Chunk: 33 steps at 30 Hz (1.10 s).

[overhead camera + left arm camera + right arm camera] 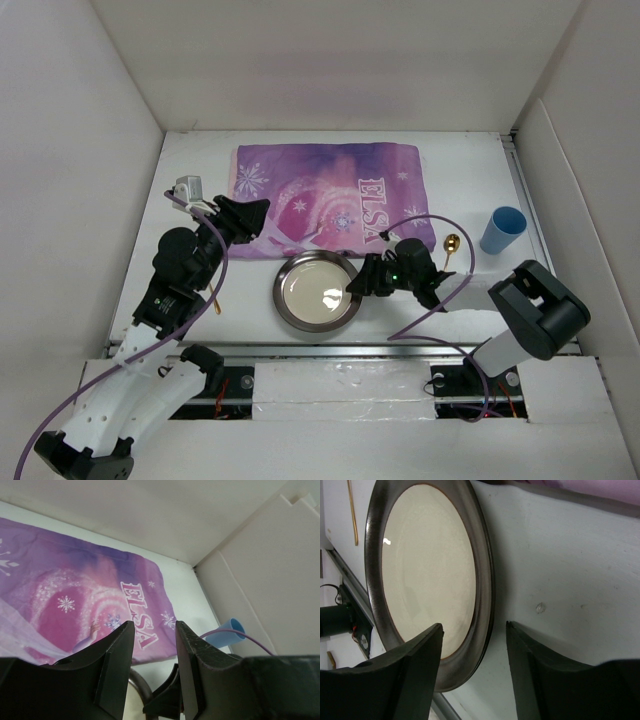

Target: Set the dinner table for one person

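The white dinner table (470,170) holds a dark-rimmed cream plate (317,290) near its front edge. My right gripper (355,285) is open at the plate's right rim. In the right wrist view the rim of the plate (427,575) lies between the spread jaws of the gripper (474,630), one finger over the plate, the other over bare table. My left gripper (255,215) is open and empty above the lower left part of the purple "ELSA" mat (330,200). In the left wrist view it (155,627) hovers over the mat (75,590).
A blue cup (502,230) stands at the right, also in the left wrist view (226,632). A gold spoon (450,245) lies beside it. A gold utensil (217,295) lies left of the plate, partly under my left arm. A silver rail (330,350) runs along the front edge. White walls enclose the table.
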Motion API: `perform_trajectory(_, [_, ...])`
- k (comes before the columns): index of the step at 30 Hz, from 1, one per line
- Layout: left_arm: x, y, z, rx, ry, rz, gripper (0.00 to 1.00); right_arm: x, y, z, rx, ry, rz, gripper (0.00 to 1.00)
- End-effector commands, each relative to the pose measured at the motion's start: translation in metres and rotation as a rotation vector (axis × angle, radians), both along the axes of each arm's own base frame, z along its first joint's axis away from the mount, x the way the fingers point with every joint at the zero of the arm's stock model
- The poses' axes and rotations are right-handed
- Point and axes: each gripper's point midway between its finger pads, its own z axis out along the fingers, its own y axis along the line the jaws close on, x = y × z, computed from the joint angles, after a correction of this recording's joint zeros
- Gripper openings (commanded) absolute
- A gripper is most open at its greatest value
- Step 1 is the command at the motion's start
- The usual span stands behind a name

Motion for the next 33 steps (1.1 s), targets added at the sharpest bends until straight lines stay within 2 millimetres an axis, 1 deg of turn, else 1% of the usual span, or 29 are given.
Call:
perform_trajectory(1, [-0.01, 0.011, -0.003, 0.115, 0.01, 0.01, 0.36, 0.01, 0.014, 0.004, 0.08, -0.021, -0.014, 0.56])
perform_trajectory(2, [-0.013, 0.014, 0.002, 0.124, -0.008, 0.018, 0.36, 0.01, 0.018, 0.007, 0.109, -0.032, -0.001, 0.52])
perform_trajectory(3, [-0.014, 0.018, 0.005, 0.151, -0.022, 0.029, 0.37, 0.009, 0.02, 0.005, 0.123, -0.027, 0.008, 0.48])
perform_trajectory(4, [-0.012, 0.023, 0.006, 0.163, -0.022, 0.058, 0.38, 0.006, 0.022, -0.002, 0.133, 0.004, 0.016, 0.42])
perform_trajectory(5, [-0.012, 0.026, 0.005, 0.172, -0.02, 0.073, 0.38, 0.004, 0.027, 0.001, 0.164, 0.005, 0.039, 0.29])
perform_trajectory(6, [-0.011, 0.029, 0.006, 0.178, -0.019, 0.085, 0.38, 0.005, 0.025, -0.001, 0.175, 0.02, 0.034, 0.2])
perform_trajectory(7, [-0.01, 0.031, 0.006, 0.183, -0.015, 0.098, 0.39, 0.003, 0.027, -0.003, 0.192, 0.047, 0.036, 0.13])
perform_trajectory(8, [-0.009, 0.031, 0.007, 0.185, -0.014, 0.098, 0.39, 0.002, 0.026, -0.001, 0.212, 0.052, 0.044, 0.0])
perform_trajectory(10, [-0.01, 0.03, 0.01, 0.188, -0.019, 0.094, 0.39, -0.001, 0.028, 0.003, 0.235, 0.063, 0.059, 0.0])
perform_trajectory(11, [-0.011, 0.03, 0.013, 0.184, -0.029, 0.092, 0.39, -0.006, 0.031, 0.013, 0.265, 0.058, 0.091, 0.0])
perform_trajectory(13, [-0.011, 0.032, 0.017, 0.184, -0.047, 0.098, 0.39, -0.007, 0.031, 0.029, 0.304, 0.059, 0.099, 0.0])
perform_trajectory(14, [-0.012, 0.034, 0.017, 0.188, -0.051, 0.105, 0.4, -0.007, 0.033, 0.047, 0.327, 0.036, 0.113, 0.0])
perform_trajectory(15, [-0.011, 0.037, 0.017, 0.187, -0.053, 0.119, 0.4, -0.005, 0.034, 0.058, 0.336, 0.017, 0.117, 0.0])
perform_trajectory(17, [-0.011, 0.043, 0.015, 0.183, -0.06, 0.131, 0.41, 0.008, 0.038, 0.08, 0.309, -0.021, 0.113, 0.0])
perform_trajectory(18, [-0.009, 0.045, 0.012, 0.182, -0.059, 0.135, 0.41, 0.012, 0.039, 0.102, 0.32, -0.068, 0.115, 0.0])
perform_trajectory(19, [-0.008, 0.049, 0.014, 0.181, -0.064, 0.146, 0.42, 0.022, 0.037, 0.114, 0.316, -0.101, 0.104, 0.0])
perform_trajectory(20, [-0.009, 0.05, 0.014, 0.181, -0.067, 0.15, 0.42, 0.041, 0.034, 0.137, 0.328, -0.14, 0.076, 0.0])
perform_trajectory(22, [-0.01, 0.051, 0.013, 0.187, -0.064, 0.151, 0.42, 0.063, 0.029, 0.155, 0.344, -0.173, 0.048, 0.0])
perform_trajectory(23, [-0.012, 0.051, 0.014, 0.184, -0.072, 0.146, 0.42, 0.086, 0.022, 0.177, 0.366, -0.215, 0.031, 0.0])
perform_trajectory(24, [-0.011, 0.05, 0.012, 0.185, -0.069, 0.145, 0.43, 0.098, 0.02, 0.181, 0.367, -0.226, 0.02, 0.0])
perform_trajectory(25, [-0.011, 0.05, 0.012, 0.186, -0.069, 0.146, 0.43, 0.112, 0.02, 0.17, 0.362, -0.189, 0.004, 0.0])
perform_trajectory(26, [-0.011, 0.051, 0.009, 0.192, -0.059, 0.144, 0.43, 0.147, 0.02, 0.176, 0.377, -0.205, -0.031, 0.0])
perform_trajectory(27, [-0.012, 0.051, 0.01, 0.191, -0.06, 0.144, 0.43, 0.152, 0.022, 0.188, 0.389, -0.233, -0.03, 0.0])
perform_trajectory(28, [-0.012, 0.05, 0.009, 0.191, -0.06, 0.14, 0.43, 0.155, 0.023, 0.177, 0.381, -0.207, -0.039, 0.0])
perform_trajectory(29, [-0.013, 0.05, 0.009, 0.188, -0.063, 0.137, 0.43, 0.172, 0.02, 0.19, 0.393, -0.241, -0.062, 0.0])
perform_trajectory(30, [-0.014, 0.05, 0.01, 0.184, -0.071, 0.138, 0.43, 0.186, 0.016, 0.179, 0.372, -0.22, -0.1, 0.0])
perform_trajectory(31, [-0.013, 0.051, 0.009, 0.186, -0.068, 0.141, 0.43, 0.196, 0.015, 0.178, 0.36, -0.225, -0.13, 0.0])
perform_trajectory(32, [-0.013, 0.05, 0.008, 0.188, -0.064, 0.14, 0.43, 0.211, 0.011, 0.189, 0.368, -0.254, -0.149, 0.0])
perform_trajectory(33, [-0.014, 0.05, 0.009, 0.186, -0.067, 0.136, 0.43, 0.22, 0.006, 0.187, 0.363, -0.241, -0.169, 0.0])
